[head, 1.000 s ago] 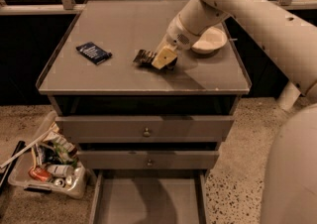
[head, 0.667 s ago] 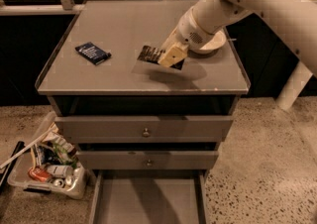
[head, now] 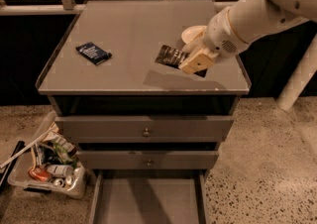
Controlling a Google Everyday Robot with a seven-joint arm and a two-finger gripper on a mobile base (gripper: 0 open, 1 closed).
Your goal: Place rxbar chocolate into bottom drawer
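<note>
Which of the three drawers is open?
The bottom drawer, pulled out; both knobbed drawers above are shut. The gripper holds the rxbar chocolate above the tabletop.

Gripper [head: 187, 59]: tan/beige block, at 3 o'clock on the cabinet top [head: 129, 25], clamped on the rxbar chocolate [head: 170, 55] at its 9 o'clock. The bar has a black-brown wrapper with pale lettering. Arm [head: 257, 15]: off-white, with a thin orange ring at the wrist. Cabinet top: plain matte grey. Packet [head: 93, 52] at 9 o'clock on the top: dark blue, with small white print. Dish [head: 190, 33] at 12 o'clock of the gripper: white. Upper drawers [head: 114, 129]: grey fronts, metallic knobs. Bottom drawer [head: 148, 200]: plain grey inside. Floor [head: 267, 168]: beige, black-speckled. Bin [head: 47, 166] at 8 o'clock: clear, holding mixed red, green and white items.
</note>
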